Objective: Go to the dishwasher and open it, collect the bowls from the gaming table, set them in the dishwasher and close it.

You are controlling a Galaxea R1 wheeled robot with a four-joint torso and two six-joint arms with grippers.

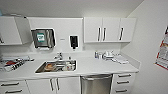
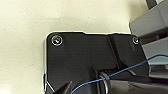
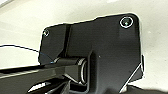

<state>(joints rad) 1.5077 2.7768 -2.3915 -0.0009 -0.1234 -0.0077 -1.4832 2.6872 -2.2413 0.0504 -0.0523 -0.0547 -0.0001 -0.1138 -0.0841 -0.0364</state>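
Dishwasher (image 1: 96,84) sits shut at lower centre-right of the frame, under the bench (image 1: 100,66), dead ahead; fingers' opening can't be told.

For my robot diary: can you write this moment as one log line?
place: kitchenette | facing: counter, sink | dishwasher: shut, below counter, right of sink | bowls: none collected
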